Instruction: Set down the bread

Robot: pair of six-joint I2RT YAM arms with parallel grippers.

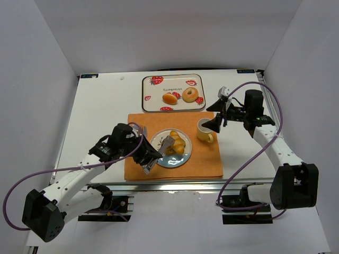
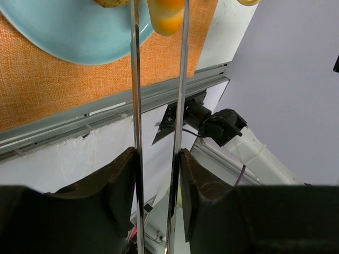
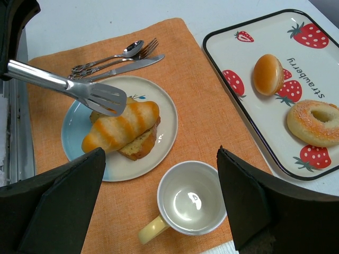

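Seeing tongs (image 3: 98, 97) slightly spread around end of striped roll (image 3: 121, 126), plate (image 3: 161, 136) centre; risk dragging roll off if withdrawn before opening wider.

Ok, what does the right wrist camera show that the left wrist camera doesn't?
Only the right wrist: the strawberry tray with a bun and a sugared donut, the cutlery, the empty cup. Only the left wrist: up close, the left end effector pinching the two arms of the tongs, plus a black arm joint beyond the table edge. Both: tongs, blue plate, orange placemat, striped bread roll.
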